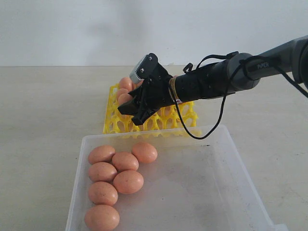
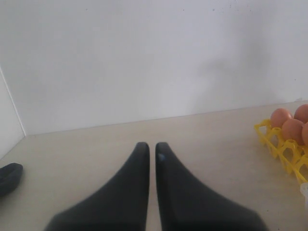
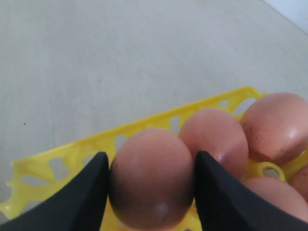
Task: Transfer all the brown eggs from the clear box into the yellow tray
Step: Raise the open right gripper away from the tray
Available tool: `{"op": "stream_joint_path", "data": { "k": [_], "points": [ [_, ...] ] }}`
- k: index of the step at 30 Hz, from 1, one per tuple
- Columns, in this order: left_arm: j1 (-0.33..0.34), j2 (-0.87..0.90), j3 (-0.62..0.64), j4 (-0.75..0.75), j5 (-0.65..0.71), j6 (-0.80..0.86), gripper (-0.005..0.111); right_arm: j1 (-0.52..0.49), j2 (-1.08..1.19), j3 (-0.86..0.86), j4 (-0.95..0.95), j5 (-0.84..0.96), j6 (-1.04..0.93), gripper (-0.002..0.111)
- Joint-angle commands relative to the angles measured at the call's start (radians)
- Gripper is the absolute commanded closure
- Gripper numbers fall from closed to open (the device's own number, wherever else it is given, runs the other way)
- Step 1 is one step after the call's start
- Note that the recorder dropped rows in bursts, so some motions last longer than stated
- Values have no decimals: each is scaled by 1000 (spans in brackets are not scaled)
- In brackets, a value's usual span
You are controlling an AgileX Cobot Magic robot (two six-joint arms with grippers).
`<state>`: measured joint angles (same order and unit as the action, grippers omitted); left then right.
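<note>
Jaws of the right gripper clamp a brown egg between them at the left side of the yellow tray. Left gripper sits closed.

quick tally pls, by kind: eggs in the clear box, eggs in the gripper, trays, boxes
brown eggs in the clear box: 7
brown egg in the right gripper: 1
yellow tray: 1
clear box: 1
total: 10
not counted: other eggs in the tray, partly hidden
</note>
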<state>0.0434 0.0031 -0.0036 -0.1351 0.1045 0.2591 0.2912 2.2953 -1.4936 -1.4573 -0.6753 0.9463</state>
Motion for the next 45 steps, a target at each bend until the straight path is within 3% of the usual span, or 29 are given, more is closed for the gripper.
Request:
{"op": "stream_joint_path", "data": {
  "k": [1,3,13,17,18,19,21,24,28,32,40,45],
  "points": [
    [-6,-3,4,-3,-3,3,103,0,0,-7,5,0,5,53],
    [-6,-3,4,-3,-3,3,103,0,0,-7,5,0,5,47],
    [-6,-3,4,-3,-3,3,103,0,-5,-7,8,-10,38,48],
    [-6,-3,4,-3,-5,3,103,-2,-87,-7,-49,-24,241,48],
    [-6,-3,4,-3,-5,3,103,-2,-132,-7,-158,-24,381,49],
    [-6,-3,4,-3,-5,3,103,-2,-150,-7,-219,-24,463,52],
    [-6,-3,4,-3,-5,3,103,-7,-227,21,-287,-38,674,73],
    [-6,-3,4,-3,-3,3,103,-14,-279,39,-287,-161,687,108],
    [-6,-3,4,-3,-3,3,103,-14,-338,39,-287,-371,752,108],
    [-6,-3,4,-3,-3,3,103,-13,-442,39,-287,-459,775,108],
    [-6,-3,4,-3,-5,3,103,-13,-737,39,-287,-283,686,108],
    [-6,-3,4,-3,-5,3,103,-13,-867,60,-287,23,533,108]
  ]
}}
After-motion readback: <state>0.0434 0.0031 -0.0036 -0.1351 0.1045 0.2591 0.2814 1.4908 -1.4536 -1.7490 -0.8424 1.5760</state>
